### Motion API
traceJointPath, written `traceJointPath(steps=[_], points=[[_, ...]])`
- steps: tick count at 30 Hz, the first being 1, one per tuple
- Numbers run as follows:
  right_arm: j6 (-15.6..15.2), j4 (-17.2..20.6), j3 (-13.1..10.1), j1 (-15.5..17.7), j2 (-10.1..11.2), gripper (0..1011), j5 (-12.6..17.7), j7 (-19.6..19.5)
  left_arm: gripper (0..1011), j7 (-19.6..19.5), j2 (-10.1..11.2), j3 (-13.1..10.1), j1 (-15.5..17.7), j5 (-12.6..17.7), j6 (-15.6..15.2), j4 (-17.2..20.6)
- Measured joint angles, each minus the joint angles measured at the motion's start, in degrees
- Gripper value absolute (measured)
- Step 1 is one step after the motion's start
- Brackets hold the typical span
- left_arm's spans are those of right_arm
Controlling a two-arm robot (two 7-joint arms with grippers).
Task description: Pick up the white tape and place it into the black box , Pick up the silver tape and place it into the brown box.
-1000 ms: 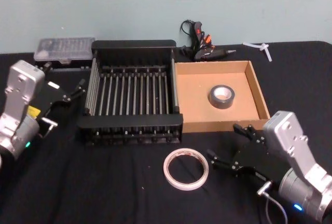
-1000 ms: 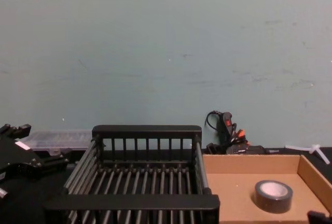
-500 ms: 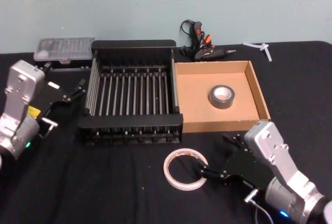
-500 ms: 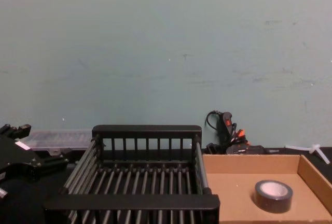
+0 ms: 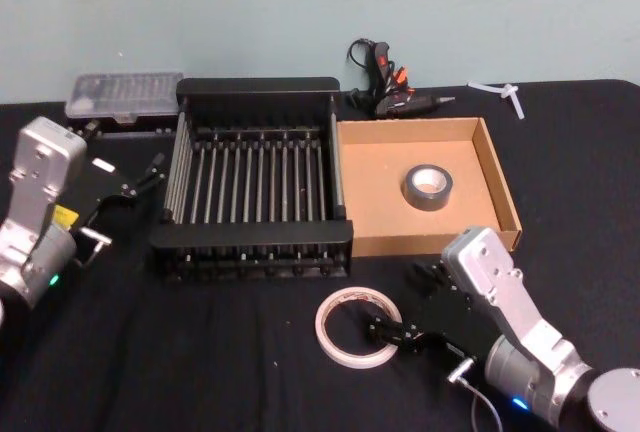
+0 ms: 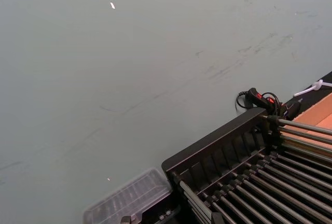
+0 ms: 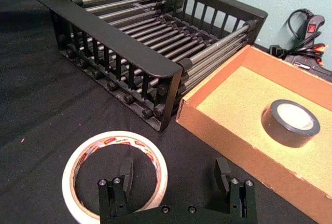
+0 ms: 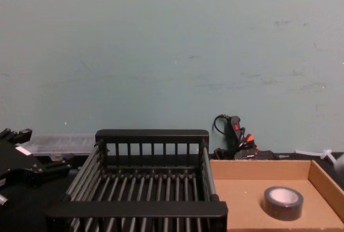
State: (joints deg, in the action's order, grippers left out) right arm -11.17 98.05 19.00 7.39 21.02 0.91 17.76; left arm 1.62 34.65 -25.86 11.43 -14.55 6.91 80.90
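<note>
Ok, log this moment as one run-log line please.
right gripper: open, straddling near wall of white tape on table | silver tape: in brown box | black box: empty | left gripper: parked beside it

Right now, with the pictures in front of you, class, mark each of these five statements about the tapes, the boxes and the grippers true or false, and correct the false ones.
1. The silver tape lies inside the brown box. True.
2. The white tape is in the black box. False: it lies flat on the black table in front of the boxes.
3. The right gripper is open, one finger inside the white ring and one outside. True.
4. The black box holds a roll of tape. False: only its barred bottom shows.
5. The left gripper is lifting the silver tape. False: it sits beside the black box's left side, holding nothing.
</note>
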Motion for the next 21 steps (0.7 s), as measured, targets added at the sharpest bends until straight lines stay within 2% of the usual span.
traceJointPath(steps=[11,21], points=[[-2.2,-2.5,0.5,-2.6,-2.7,1002,-0.1,-0.4,1001,0.0,0.0,0.0,0.0,0.0,0.0,0.0],[-3.1,-3.7,0.8,-3.7,-3.6,1002,-0.2,-0.4,1001,0.0,0.0,0.0,0.0,0.0,0.0,0.0]])
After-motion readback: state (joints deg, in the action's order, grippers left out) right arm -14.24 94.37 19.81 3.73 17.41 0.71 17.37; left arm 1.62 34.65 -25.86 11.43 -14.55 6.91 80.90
